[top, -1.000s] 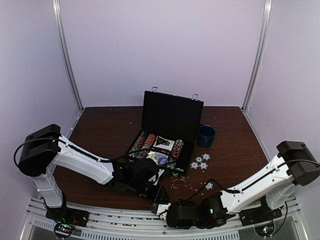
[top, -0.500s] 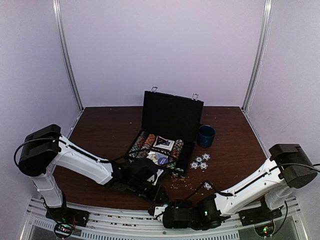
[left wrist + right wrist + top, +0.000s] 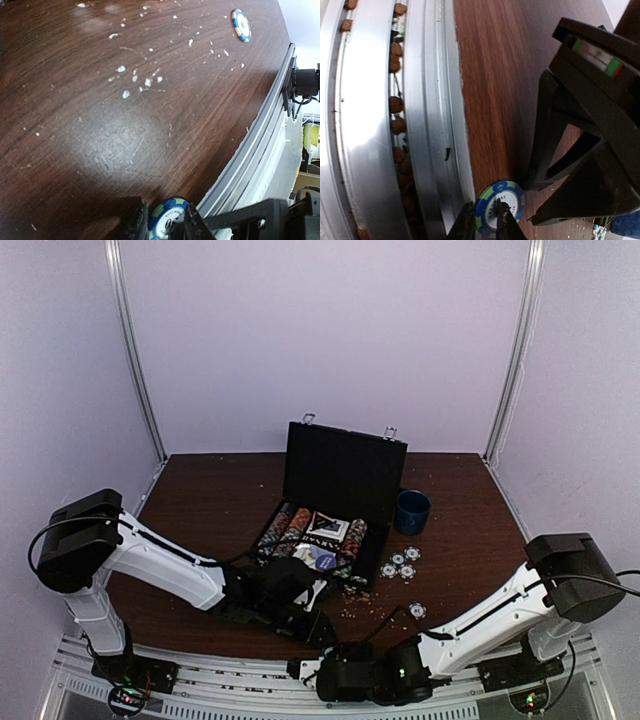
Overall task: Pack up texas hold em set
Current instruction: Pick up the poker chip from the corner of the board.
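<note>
The left end effector is pinching a blue-green chip at the counter's 6 o'clock edge. The right end effector is sitting narrow over it, grip unclear. Competing pulls are risking flicking it onto the rail, far from the briefcase at 12 o'clock.

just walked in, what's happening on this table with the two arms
Two arms are packing a poker set. At the near edge of the table the left gripper holds a blue-and-green chip in its jaws, and the right gripper has its jaws close around the same chip: likely a handover, though its grip is unclear. The case stands open with chips and cards inside. A few loose chips lie beside it, near a blue cup.
</note>
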{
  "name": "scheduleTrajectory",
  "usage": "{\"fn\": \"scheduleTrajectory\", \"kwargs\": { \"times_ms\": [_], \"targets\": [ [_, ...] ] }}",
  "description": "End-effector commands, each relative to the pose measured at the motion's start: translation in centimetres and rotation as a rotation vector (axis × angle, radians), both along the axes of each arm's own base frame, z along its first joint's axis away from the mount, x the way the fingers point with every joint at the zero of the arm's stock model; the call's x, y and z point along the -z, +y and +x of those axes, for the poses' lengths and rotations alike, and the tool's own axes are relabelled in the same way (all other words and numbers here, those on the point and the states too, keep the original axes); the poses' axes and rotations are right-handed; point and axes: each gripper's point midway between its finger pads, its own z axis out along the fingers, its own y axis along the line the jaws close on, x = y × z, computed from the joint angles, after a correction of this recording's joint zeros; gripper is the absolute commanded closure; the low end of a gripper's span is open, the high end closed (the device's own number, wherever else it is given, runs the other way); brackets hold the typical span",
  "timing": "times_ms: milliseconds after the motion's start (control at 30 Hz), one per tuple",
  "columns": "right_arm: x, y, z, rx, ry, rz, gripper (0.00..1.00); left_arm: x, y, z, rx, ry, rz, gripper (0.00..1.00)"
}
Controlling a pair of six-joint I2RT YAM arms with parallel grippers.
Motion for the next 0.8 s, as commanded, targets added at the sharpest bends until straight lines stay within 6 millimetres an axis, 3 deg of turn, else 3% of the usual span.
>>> {"fn": "scheduleTrajectory", "kwargs": {
  "times_ms": [0,167,533,633,767],
  "targets": [
    [0.5,-0.3,0.0,0.001,-0.009,-0.021,0.91,1.7,1.7,-0.8,0.006,0.039,0.070,0.72],
    [-1.2,-0.3,0.6,0.037,-0.035,0.019,1.00,0.6,1.7,-0.2,-0.009,0.004,0.067,0.71],
    [-5.5,-1.8,1.9,0.149,-0.068,0.128,1.00,-4.4,3.7,3.8,-0.164,-0.129,0.047,0.61],
    [-6.5,-1.9,1.9,0.177,-0.017,0.178,1.00,-5.4,4.7,5.1,-0.217,-0.143,0.023,0.58],
    [-5.8,-2.0,1.3,0.184,0.169,0.230,1.00,-6.1,4.8,5.6,-0.218,-0.153,-0.016,0.55]
  ]
}}
